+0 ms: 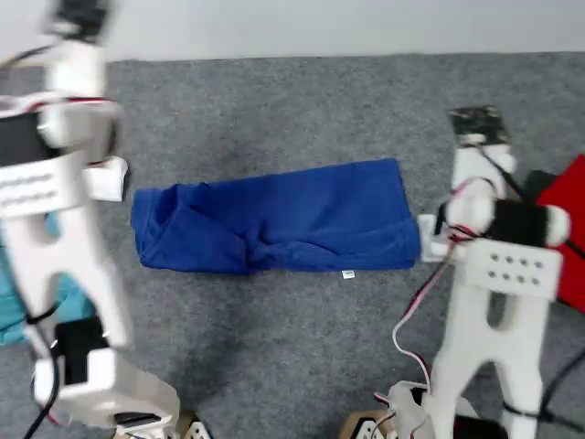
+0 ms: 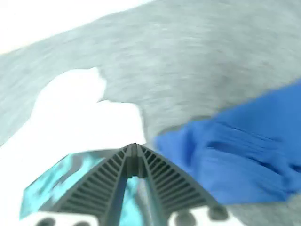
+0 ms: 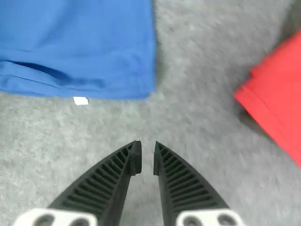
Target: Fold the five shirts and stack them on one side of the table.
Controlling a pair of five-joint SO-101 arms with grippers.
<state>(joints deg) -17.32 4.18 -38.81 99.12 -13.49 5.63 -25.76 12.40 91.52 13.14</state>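
1. Covering the whole work area, the grey tabletop (image 1: pixel 302 101) has a rough, carpet-like face. Cloth dragged over it is likely to catch and bunch rather than slide.
2. The blue shirt (image 1: pixel 283 219) lies across the middle of the tabletop between the two arms, folded into a long band. Its end near the left arm is crumpled. A fold made over that end would probably lock in the creases and give a lopsided bundle.
3. The red shirt (image 1: pixel 567 238) lies at the tabletop edge beside the right arm, apart from the blue one. A wide swing of that arm could snag it.
4. The teal shirt (image 1: pixel 9 311) lies at the opposite edge beside the left arm and carries the same risk.
5. The left gripper (image 2: pixel 133 155) hangs near the crumpled end, fingers together with nothing visible between them. Lowered like this, it would push the cloth instead of pinching it.
6. The right gripper (image 3: pixel 145 157) hovers over bare tabletop just off the blue shirt's corner, fingers slightly apart. So narrow a gap may catch only one layer.
7. The white tag (image 3: pixel 81 100) lies at the hem near that corner. A grip on the tag alone would slip.
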